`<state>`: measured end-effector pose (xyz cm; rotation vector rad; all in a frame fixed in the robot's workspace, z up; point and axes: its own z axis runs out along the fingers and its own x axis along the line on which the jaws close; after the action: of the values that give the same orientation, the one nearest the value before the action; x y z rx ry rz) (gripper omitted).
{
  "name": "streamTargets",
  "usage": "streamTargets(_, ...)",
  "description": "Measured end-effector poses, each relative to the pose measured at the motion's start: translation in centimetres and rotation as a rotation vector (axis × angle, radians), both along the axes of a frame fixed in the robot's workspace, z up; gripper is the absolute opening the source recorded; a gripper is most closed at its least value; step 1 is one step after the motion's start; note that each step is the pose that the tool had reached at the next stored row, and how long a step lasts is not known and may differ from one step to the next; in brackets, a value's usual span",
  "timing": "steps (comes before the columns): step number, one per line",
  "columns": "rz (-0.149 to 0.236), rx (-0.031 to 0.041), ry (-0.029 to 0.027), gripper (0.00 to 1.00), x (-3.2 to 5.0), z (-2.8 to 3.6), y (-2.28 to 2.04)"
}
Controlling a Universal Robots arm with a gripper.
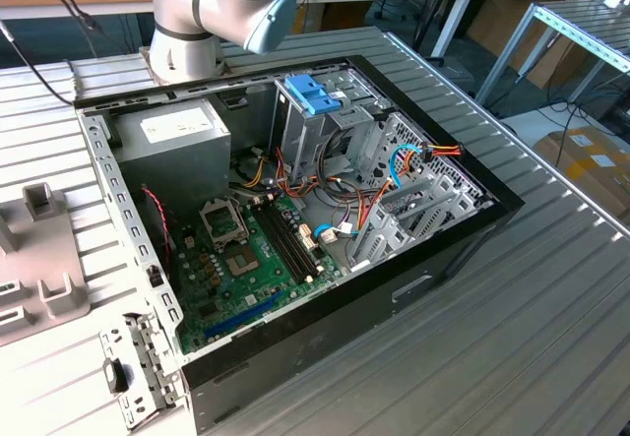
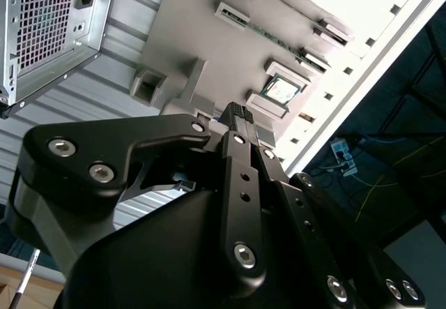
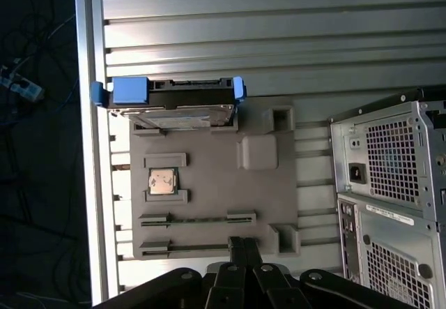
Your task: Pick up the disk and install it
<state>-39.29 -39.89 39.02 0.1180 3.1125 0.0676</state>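
Grey moulded tray [image 1: 39,288] sits at the exterior view's left, on the ribbed metal table [image 1: 512,338] close to one of its edges. In the first wrist view the same tray [image 3: 209,183] lies alongside the table's edge rail. The disk [image 3: 171,105] rests in a holder at the tray end farthest from the gripper [image 3: 243,240]. Its light-blue carrier frames the dark body, and the blue end tab [image 3: 129,91] points toward the table's edge. A small square chip [image 3: 162,181] lies in a pocket of the tray, between the disk and the gripper.

The gripper is above the tray and well apart from the disk. Its black fingers [image 3: 233,253] are drawn together and nothing is between them. In the second wrist view the gripper [image 2: 240,110] points at the tray from the other side, with the chip [image 2: 281,89] beyond its tip.

Further toward the exterior view's right, the open computer case [image 1: 394,298] lies on its side in the middle of the table. It shows a silver power supply [image 1: 172,136], a green motherboard [image 1: 246,259] and a blue carrier [image 1: 305,93] on top of the drive cage. The arm [image 1: 217,3] rises behind the case, near the table's far edge.
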Motion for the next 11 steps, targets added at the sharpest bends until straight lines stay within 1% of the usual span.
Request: streamTargets(11, 0.000, 0.0000, 0.0001, 0.11, -0.76, -0.01, 0.00)
